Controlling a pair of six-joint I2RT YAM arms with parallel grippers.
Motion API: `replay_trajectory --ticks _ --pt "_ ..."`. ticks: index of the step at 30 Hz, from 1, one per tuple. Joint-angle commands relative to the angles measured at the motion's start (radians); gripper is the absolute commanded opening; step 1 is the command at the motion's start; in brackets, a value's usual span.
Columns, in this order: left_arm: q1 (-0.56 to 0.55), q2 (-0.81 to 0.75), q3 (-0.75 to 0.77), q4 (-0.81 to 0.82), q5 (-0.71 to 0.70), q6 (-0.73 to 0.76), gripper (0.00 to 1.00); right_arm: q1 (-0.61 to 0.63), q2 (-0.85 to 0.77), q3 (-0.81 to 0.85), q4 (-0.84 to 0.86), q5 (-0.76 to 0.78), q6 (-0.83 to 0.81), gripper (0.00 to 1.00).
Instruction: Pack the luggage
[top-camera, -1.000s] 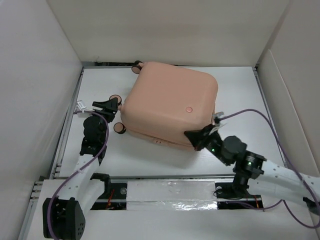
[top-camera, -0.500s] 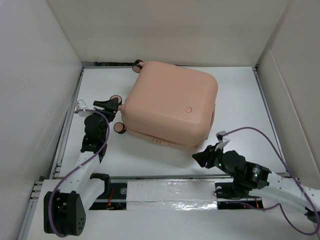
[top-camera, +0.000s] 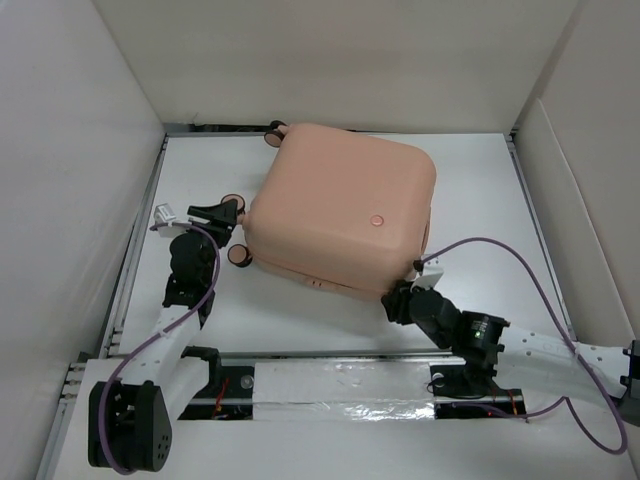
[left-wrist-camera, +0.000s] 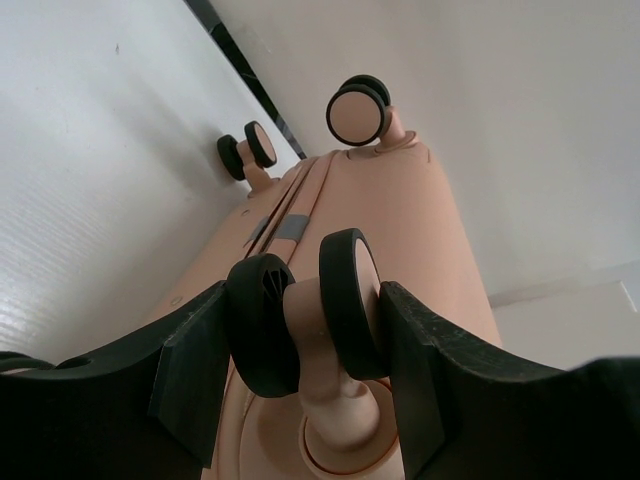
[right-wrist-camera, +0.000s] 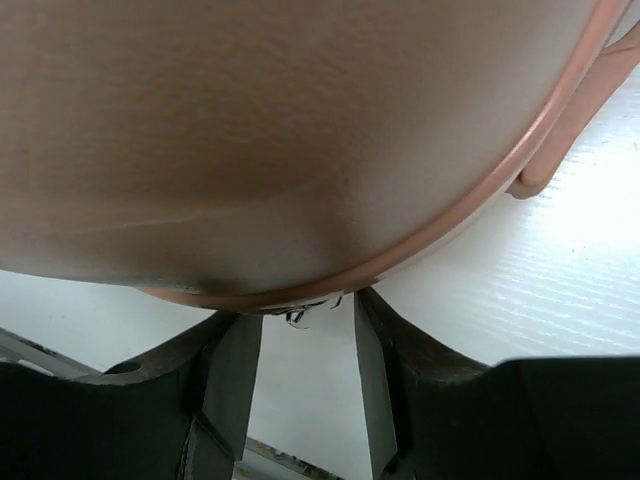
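Salmon-pink hard-shell suitcase (top-camera: 345, 210) lies shut and flat on the white table (top-camera: 480, 200). It sits just beyond both pincers, with its near corner over the tips of the right pincer (top-camera: 392, 300) and one side against the left pincer (top-camera: 222, 211).

The left pincer is clamped on a black-and-pink caster wheel (left-wrist-camera: 345, 300). The twin wheels sit between its fingers and appear to touch both. The right pincer's fingers stand apart and hold nothing. The suitcase's rounded corner and its seam (right-wrist-camera: 480, 190) hang directly above the gap.

The step in hand looks like working that corner seam while the left pincer steadies the case by its wheel. To do it well:

- Keep the left grip firm and still, so the case cannot swivel on the table.
- Bring the right pincer straight up to the seam, centred on the small metal tab (right-wrist-camera: 300, 317) that shows just past its tips.
- Close only once the tab is between the pads, not on the smooth shell, where the fingers would likely slip.

The tab is tiny and half shadowed, so I cannot say whether it is a zip pull. Nothing inside the case is visible, and I cannot tell if it is already packed. In the overhead view the right fingertips are hidden under the case's corner.
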Motion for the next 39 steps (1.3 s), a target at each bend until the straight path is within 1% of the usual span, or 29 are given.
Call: replay_trajectory --ticks 1,4,6,8,9,10,12,13,14,15,16,17,18,21,23,24,25,26,28,29,30,32,33,34,35,36,38,39 --pt "-0.015 -0.030 -0.023 0.124 0.103 0.048 0.00 0.004 0.017 0.037 0.175 0.097 -0.069 0.46" --pt "-0.029 -0.014 -0.037 0.136 0.097 0.050 0.00 0.004 0.050 0.045 0.210 0.104 -0.085 0.45" --pt "-0.057 0.002 -0.040 0.139 0.089 0.058 0.00 0.004 0.069 0.051 0.226 0.127 -0.086 0.41" --pt "-0.057 0.009 -0.041 0.144 0.089 0.059 0.00 0.004 0.094 0.063 0.203 0.176 -0.074 0.35" --pt "-0.057 0.010 -0.041 0.144 0.089 0.061 0.00 0.004 0.097 0.063 0.203 0.188 -0.079 0.31" --pt "-0.057 0.009 -0.037 0.144 0.086 0.062 0.00 0.004 0.106 0.061 0.209 0.208 -0.089 0.25" --pt "-0.057 0.003 -0.028 0.132 0.081 0.068 0.00 0.004 0.111 0.055 0.241 0.221 -0.103 0.16" --pt "-0.057 0.001 -0.020 0.130 0.077 0.070 0.00 0.004 0.114 0.057 0.250 0.219 -0.114 0.03" --pt "-0.057 -0.002 -0.015 0.131 0.072 0.068 0.00 0.004 0.113 0.058 0.264 0.209 -0.117 0.00" --pt "-0.057 -0.005 -0.008 0.135 0.070 0.062 0.00 0.004 0.114 0.061 0.273 0.189 -0.126 0.00" --pt "-0.057 -0.007 0.002 0.135 0.072 0.059 0.00 0.004 0.114 0.060 0.292 0.132 -0.155 0.00" --pt "-0.057 -0.007 0.024 0.133 0.070 0.059 0.00 0.014 0.116 0.055 0.342 0.094 -0.166 0.00" --pt "-0.057 -0.004 0.040 0.130 0.066 0.058 0.00 0.015 0.119 0.051 0.348 0.034 -0.172 0.00" --pt "-0.057 0.015 0.068 0.136 0.064 0.055 0.00 0.068 0.148 0.078 0.330 -0.024 -0.152 0.00" --pt "-0.067 0.030 0.060 0.150 0.072 0.056 0.00 0.087 0.184 0.132 0.330 -0.125 -0.171 0.00" --pt "-0.067 0.044 0.048 0.170 0.104 0.050 0.00 0.087 0.242 0.155 0.336 -0.232 -0.187 0.00" --pt "-0.077 0.055 0.029 0.194 0.119 0.039 0.00 0.087 0.276 0.181 0.344 -0.277 -0.203 0.00" --pt "-0.087 0.064 0.002 0.225 0.127 0.029 0.00 0.087 0.307 0.245 0.326 -0.317 -0.213 0.00" --pt "-0.106 0.079 -0.014 0.230 0.133 0.039 0.00 0.087 0.362 0.296 0.309 -0.370 -0.262 0.00" --pt "-0.118 0.076 -0.036 0.246 0.133 0.039 0.00 0.078 0.366 0.313 0.287 -0.370 -0.275 0.00" --pt "-0.118 0.066 -0.047 0.250 0.138 0.039 0.00 0.023 0.358 0.324 0.280 -0.370 -0.286 0.00" --pt "-0.118 0.053 -0.070 0.247 0.162 0.045 0.00 -0.071 0.275 0.312 0.258 -0.423 -0.312 0.00" --pt "-0.118 0.038 -0.078 0.245 0.173 0.050 0.00 -0.182 0.230 0.302 0.246 -0.446 -0.319 0.00" --pt "-0.118 0.029 -0.086 0.242 0.185 0.056 0.00 -0.243 0.179 0.281 0.227 -0.487 -0.332 0.00" --pt "-0.118 0.020 -0.102 0.240 0.196 0.059 0.00 -0.304 0.072 0.270 0.203 -0.511 -0.339 0.00" --pt "-0.118 0.006 -0.110 0.240 0.210 0.064 0.00 -0.420 0.021 0.261 0.160 -0.558 -0.345 0.00" --pt "-0.118 -0.004 -0.132 0.250 0.227 0.065 0.00 -0.525 -0.088 0.255 0.079 -0.597 -0.367 0.00" --pt "-0.132 -0.002 -0.138 0.259 0.242 0.064 0.00 -0.569 -0.108 0.256 0.054 -0.635 -0.373 0.00"
